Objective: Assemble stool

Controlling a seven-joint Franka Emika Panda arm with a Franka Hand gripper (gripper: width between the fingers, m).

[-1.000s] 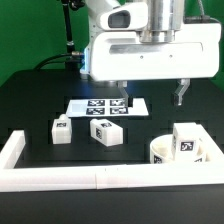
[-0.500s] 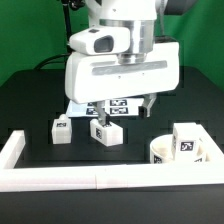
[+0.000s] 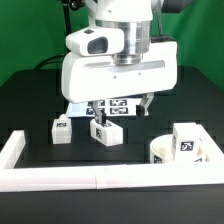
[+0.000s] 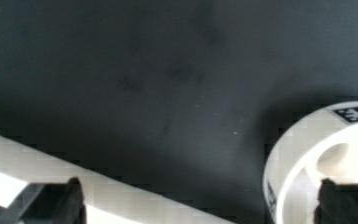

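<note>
**A:** A black table (image 3: 30, 105) and a green backdrop (image 3: 20, 40). How far along is the stool?

**B:** It is at an early stage, I think. The seat (image 3: 163, 154) lies well apart from the fingers (image 3: 147, 102), to the exterior view's right of them and close to the border rail (image 3: 60, 178). One leg (image 3: 188, 141) stands at the seat, either on it or just behind it. I cannot tell if it sits in a socket.

**A:** And the other legs?

**B:** Both lie loose on the table. The middle leg (image 3: 106, 132) is near the finger on the exterior view's left, a little in front of it. The small leg (image 3: 61, 131) is further out to that same side.

**A:** Does the gripper (image 3: 122, 104) hold something?

**B:** No. Its fingers are wide apart in front of the marker board (image 3: 114, 109). The wrist view shows nothing held between them.

**A:** So what is left to do?

**B:** At least two legs must go into the seat, perhaps all three.
</note>
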